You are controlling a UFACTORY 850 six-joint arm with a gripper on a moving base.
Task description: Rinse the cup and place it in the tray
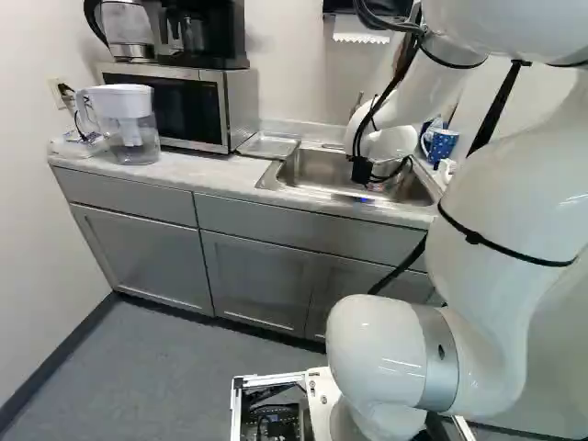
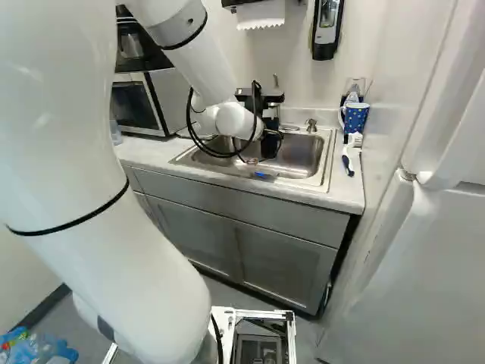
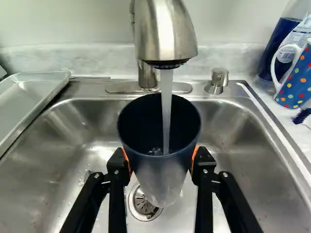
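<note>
Countertop [image 1: 216,176] bears microwave [image 1: 175,108], pitcher [image 1: 131,129] and sink [image 3: 238,133], over which the gripper [image 2: 271,138] clasps the cup [image 3: 160,167].

Right base view: my arm [image 2: 64,144] extends over sink [image 2: 299,158]. I note blue mug [image 2: 356,121] on counter [image 2: 345,194], brush [image 2: 348,163] nearer base, paper towel [image 2: 261,14] above.

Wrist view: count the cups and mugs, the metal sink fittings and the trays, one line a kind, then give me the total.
Cups and mugs: 2 (dark cup, dotted mug)
Metal sink fittings: 3 (faucet, soap pump, drain)
Trays: 1 (metal tray)
Total: 6
</note>
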